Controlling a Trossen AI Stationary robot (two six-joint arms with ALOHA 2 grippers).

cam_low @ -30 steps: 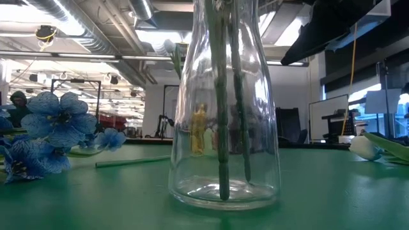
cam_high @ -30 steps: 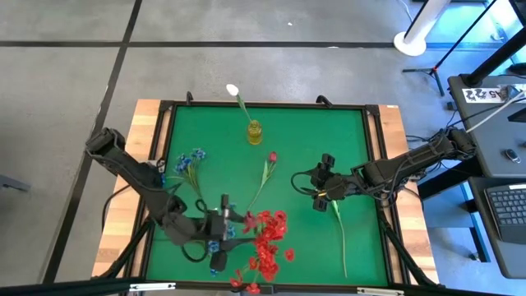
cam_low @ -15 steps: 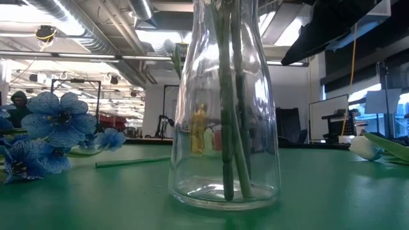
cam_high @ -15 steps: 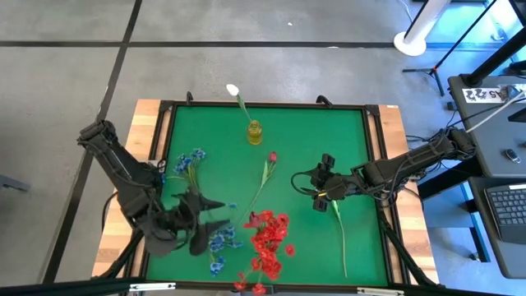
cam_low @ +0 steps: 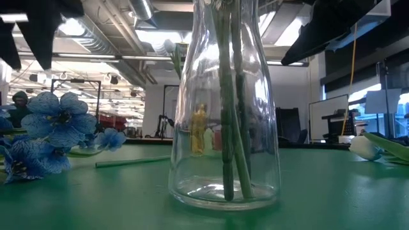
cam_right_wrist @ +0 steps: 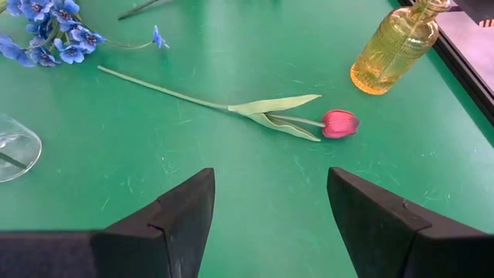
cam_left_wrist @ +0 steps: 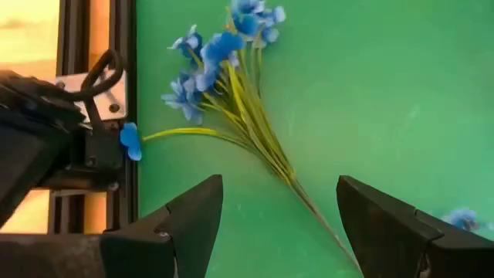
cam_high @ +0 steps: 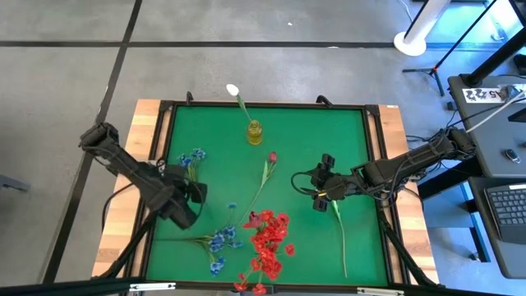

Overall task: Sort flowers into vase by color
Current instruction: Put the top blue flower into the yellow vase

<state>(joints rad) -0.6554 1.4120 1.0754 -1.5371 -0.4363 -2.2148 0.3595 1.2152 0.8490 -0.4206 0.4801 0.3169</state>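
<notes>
My left gripper [cam_high: 194, 189] [cam_left_wrist: 278, 224] is open over the mat's left part, facing a loose blue bunch [cam_high: 191, 159] [cam_left_wrist: 224, 54] that lies flat. My right gripper [cam_high: 316, 182] [cam_right_wrist: 270, 216] is open over the right-middle, facing a single red bud [cam_high: 271, 156] [cam_right_wrist: 340, 123] lying on the mat. The red clusters [cam_high: 267, 242] stand with their stems [cam_low: 230, 128] in a clear glass vase [cam_low: 223, 108] near the near edge. A second blue bunch [cam_high: 218, 242] [cam_low: 45, 128] lies left of that vase. A yellow vase [cam_high: 254, 131] [cam_right_wrist: 394, 46] holds a white bud [cam_high: 233, 89].
A long green stem [cam_high: 339, 238] lies on the mat near side of my right gripper, and a white bud [cam_low: 365, 148] shows at the low view's right. A black frame [cam_high: 164, 115] rims the green mat, with a stray blue blossom [cam_left_wrist: 130, 143] on it.
My left gripper has drawn back from the red clusters at the glass vase, moving toward the table's left and far edges and turning toward the loose blue bunch. A further stem now stands in the glass vase, leaning.
</notes>
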